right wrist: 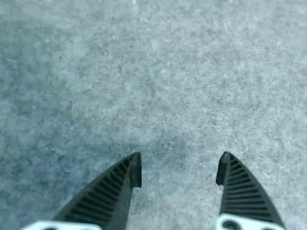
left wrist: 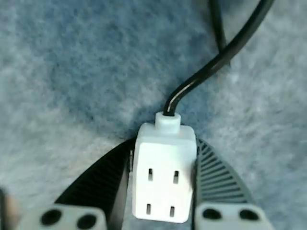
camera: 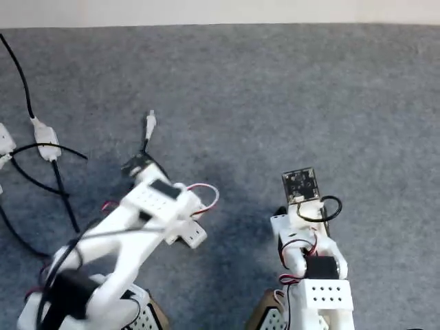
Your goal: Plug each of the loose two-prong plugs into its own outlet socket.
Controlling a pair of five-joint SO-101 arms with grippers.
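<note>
Left wrist view: left gripper [left wrist: 164, 146] clamped on a white outlet socket [left wrist: 163, 179]. Its ribbed fingers [left wrist: 218, 177] press on the socket's two long sides. The slotted face is turned up at the camera, showing two pairs of slots, none covered. A black cord [left wrist: 216, 62] leaves the end away from the wrist and curves off over grey carpet [left wrist: 72, 72].

High view: left arm [camera: 130, 220] reaches from near left toward mid-left, and its tip covers the socket. Just beyond the tip, farther off, lies a small white plug [camera: 150, 124] on a dark lead. It may be the other end of the same cord, but the run between them is hidden, so I can't be sure. More white connectors [camera: 45, 146] and looped cords lie at the far-left edge.

Right gripper [right wrist: 179, 167] is part open with nothing between its fingers, over bare carpet. Right arm [camera: 309, 261] sits near right, well apart from the cords.

Step in hand, as I judge it: carrying the socket to set it down. Done well, the grip stays square on the sides, off the slots, with the face left up for a plug later.

Socket's long axis runs in line with the gripper, wrist to cord end. Going by the hand's line, that is near-right to far-left, with the cord end pointing far.
</note>
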